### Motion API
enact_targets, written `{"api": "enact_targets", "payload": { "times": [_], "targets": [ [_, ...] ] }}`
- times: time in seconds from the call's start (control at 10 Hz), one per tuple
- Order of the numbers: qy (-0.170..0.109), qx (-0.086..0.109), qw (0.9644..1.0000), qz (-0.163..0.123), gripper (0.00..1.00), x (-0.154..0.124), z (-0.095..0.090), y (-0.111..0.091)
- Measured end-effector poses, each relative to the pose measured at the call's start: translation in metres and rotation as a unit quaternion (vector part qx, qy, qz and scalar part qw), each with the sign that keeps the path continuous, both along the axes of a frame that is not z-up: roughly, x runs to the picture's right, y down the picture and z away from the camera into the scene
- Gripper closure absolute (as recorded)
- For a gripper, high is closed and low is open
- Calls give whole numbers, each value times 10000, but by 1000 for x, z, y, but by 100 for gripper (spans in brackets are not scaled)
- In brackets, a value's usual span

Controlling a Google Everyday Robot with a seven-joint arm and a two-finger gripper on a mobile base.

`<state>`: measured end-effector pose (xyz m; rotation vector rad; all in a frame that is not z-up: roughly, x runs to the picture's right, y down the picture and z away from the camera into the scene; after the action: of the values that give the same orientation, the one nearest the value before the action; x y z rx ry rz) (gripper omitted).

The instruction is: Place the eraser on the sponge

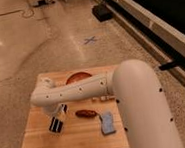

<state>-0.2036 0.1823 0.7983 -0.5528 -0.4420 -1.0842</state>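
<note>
eraser (55, 124): at the left front of the table (44, 147), tilted, by the gripper. It is not on the sponge.
sponge (107, 123): lies flat, well apart to the right of the eraser, with nothing on top.
gripper (59, 112): at the eraser's upper end. Jaw state: cannot tell, and cannot tell if it grips the eraser.
between them: a dark red-brown oval object (85, 113) sits on the straight path from eraser to sponge.
step, judged: getting the eraser over to the sponge.
how to do it well: hold the eraser across its narrow sides. Lift high enough to clear the oval object. Turn its long side along the sponge's long side. Set it down centred and low, since the pad is soft and about the same length, so an off-centre drop may tip off.
counts: eraser 1; sponge 1; oval object 1; round red-brown dish (78, 77) 1, at the back; table 1; arm (82, 88) 1; gripper 1.
</note>
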Motion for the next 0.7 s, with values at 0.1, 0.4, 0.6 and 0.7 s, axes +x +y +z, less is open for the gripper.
{"api": "enact_targets", "payload": {
  "times": [0.1,0.4,0.6,0.7],
  "targets": [
    [49,3,10000,65,99,14,-6,-9],
    [103,-29,9997,207,93,25,-23,-18],
    [217,-32,9990,383,100,33,-20,-24],
    [258,-29,9986,460,100,41,-20,-26]
  ]
}}
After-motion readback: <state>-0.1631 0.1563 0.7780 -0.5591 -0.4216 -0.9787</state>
